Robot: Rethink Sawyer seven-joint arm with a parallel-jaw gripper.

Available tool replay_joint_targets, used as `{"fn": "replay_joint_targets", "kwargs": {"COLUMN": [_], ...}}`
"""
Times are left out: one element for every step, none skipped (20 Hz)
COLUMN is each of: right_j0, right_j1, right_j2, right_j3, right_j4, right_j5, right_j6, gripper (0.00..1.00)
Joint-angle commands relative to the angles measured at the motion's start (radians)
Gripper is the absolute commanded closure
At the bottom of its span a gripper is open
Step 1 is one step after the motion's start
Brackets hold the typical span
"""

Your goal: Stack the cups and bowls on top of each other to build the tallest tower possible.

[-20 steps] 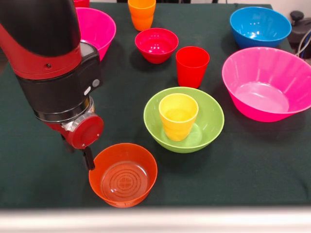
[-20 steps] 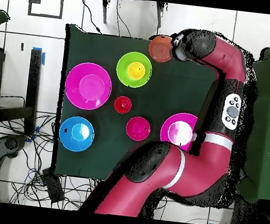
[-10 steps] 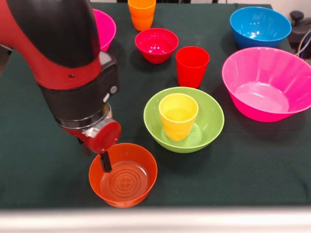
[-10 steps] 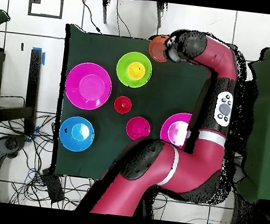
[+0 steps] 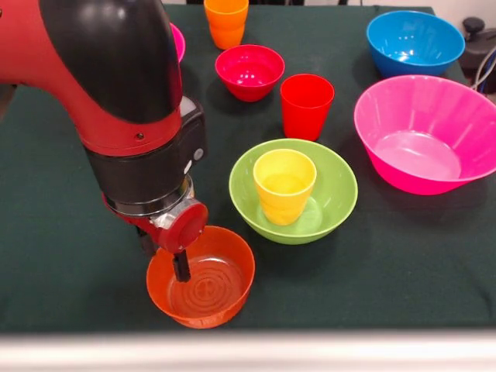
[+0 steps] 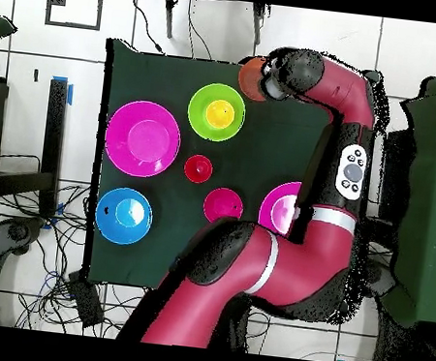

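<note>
Gripper point(image 5: 164, 260) hangs under the red and black arm point(image 5: 116, 93) at the left, one dark finger point(image 5: 181, 267) inside the orange bowl point(image 5: 203, 287) and another just outside its wall; whether they pinch the rim I cannot tell. Just right sits the lime-green bowl point(image 5: 335, 194) with the yellow cup point(image 5: 284, 184) upright in it. Behind stand the crimson bowl point(image 5: 249, 71), orange cup point(image 5: 226, 22) and red cup point(image 5: 307, 105). Rightmost are a hot-pink bowl point(image 5: 422, 136) and blue bowl point(image 5: 415, 43).
</note>
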Motion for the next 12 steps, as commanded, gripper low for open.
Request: {"fn": "replay_joint_targets", "kwargs": {"right_j0": [0.057, 0.061, 0.065, 0.066, 0.068, 0.067, 0.066, 0.067, 0.065, 0.066, 0.068, 0.07], "right_j1": [0.103, 0.107, 0.112, 0.115, 0.119, 0.12, 0.122, 0.119, 0.117, 0.119, 0.121, 0.123], "right_j2": [0.0, -0.013, -0.026, -0.033, -0.041, -0.044, -0.047, -0.048, -0.044, -0.043, -0.049, -0.054], "right_j3": [-0.001, -0.009, -0.017, -0.019, -0.021, -0.019, -0.022, -0.022, -0.018, -0.026, -0.033, -0.036], "right_j4": [-0.1, -0.108, -0.116, -0.121, -0.126, -0.125, -0.125, -0.122, -0.115, -0.111, -0.11, -0.107], "right_j5": [0.032, 0.043, 0.054, 0.051, 0.047, 0.044, 0.045, 0.048, 0.045, 0.053, 0.057, 0.055], "right_j6": [-0.152, -0.148, -0.145, -0.146, -0.147, -0.15, -0.151, -0.151, -0.161, -0.161, -0.153, -0.155], "gripper": [0.0, 0.0, 0.0, 0.0, 0.0, 0.0, 0.0, 0.0, 0.0, 0.0, 0.0, 0.0]}}
